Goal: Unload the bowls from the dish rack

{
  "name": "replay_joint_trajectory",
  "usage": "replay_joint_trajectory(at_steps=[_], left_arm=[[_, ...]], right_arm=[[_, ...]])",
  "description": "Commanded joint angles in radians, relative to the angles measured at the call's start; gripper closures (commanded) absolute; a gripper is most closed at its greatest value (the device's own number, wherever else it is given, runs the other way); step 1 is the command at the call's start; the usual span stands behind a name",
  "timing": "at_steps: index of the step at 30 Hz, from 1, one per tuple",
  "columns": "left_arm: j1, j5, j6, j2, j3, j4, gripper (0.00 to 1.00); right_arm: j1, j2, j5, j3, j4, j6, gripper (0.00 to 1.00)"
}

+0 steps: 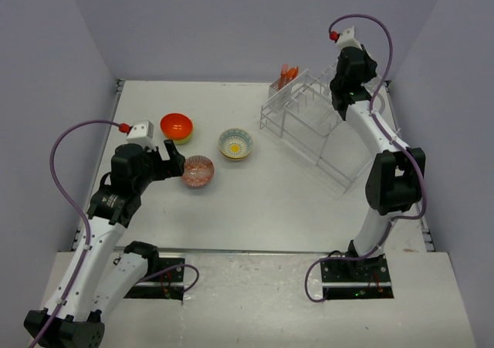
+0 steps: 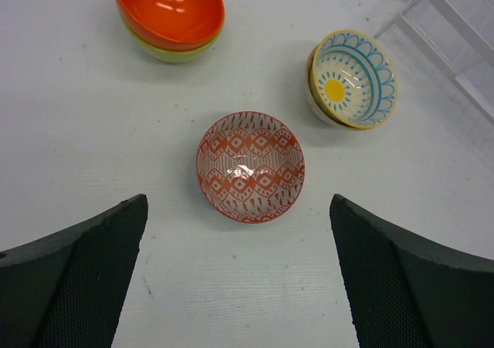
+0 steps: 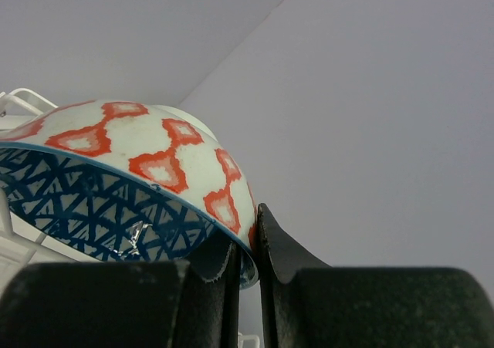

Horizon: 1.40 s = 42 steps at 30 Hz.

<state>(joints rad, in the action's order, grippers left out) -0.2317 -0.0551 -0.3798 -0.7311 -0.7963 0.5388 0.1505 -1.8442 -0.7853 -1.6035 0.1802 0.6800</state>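
The white wire dish rack (image 1: 309, 116) stands at the back right. My right gripper (image 3: 245, 244) is shut on the rim of a bowl with a dark blue patterned inside and red diamonds outside (image 3: 131, 186), above the rack; in the top view the arm hides this bowl. My left gripper (image 2: 239, 278) is open and empty, just short of the pink-red patterned bowl (image 2: 250, 166) on the table. An orange-red bowl (image 2: 168, 8) sits stacked in a lime green one (image 2: 166, 52). The yellow-centred bowl with blue zigzag (image 2: 353, 78) sits stacked on another bowl.
Orange utensils (image 1: 288, 75) stand in the rack's corner basket. The table (image 1: 255, 209) is walled by grey panels on the left, back and right. A corner of the rack (image 2: 455, 32) shows at the upper right of the left wrist view.
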Motion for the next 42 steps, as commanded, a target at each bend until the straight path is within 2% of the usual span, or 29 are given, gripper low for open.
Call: replay_joint_trajectory(at_steps=[1,11,26,33,37,38,42], left_arm=[[-0.008,0.017,0.024,0.001,-0.001,-0.045,0.00],[-0.008,0.020,0.024,0.001,-0.001,-0.046,0.00],[-0.008,0.028,0.025,0.001,-0.001,-0.049,0.00],[-0.008,0.028,0.025,0.001,0.000,-0.049,0.00],[-0.008,0.028,0.025,0.004,-0.001,-0.051,0.00],[-0.008,0.028,0.025,0.006,0.000,-0.051,0.00],[-0.008,0.040,0.030,0.021,-0.003,-0.056,0.00]], right_arm=[[-0.009,0.060,-0.040,0.005,0.024,-0.034,1.00],[-0.009,0.097,-0.095,0.025,0.053,-0.085,1.00],[0.004,0.191,-0.192,0.181,0.373,-0.082,1.00],[0.021,0.188,-0.224,0.209,0.531,-0.016,1.00],[0.043,0.224,-0.223,0.205,0.486,-0.094,1.00],[0.056,0.237,-0.209,0.195,0.405,-0.132,1.00],[0.089,0.332,-0.125,0.180,0.089,-0.472,1.00]])
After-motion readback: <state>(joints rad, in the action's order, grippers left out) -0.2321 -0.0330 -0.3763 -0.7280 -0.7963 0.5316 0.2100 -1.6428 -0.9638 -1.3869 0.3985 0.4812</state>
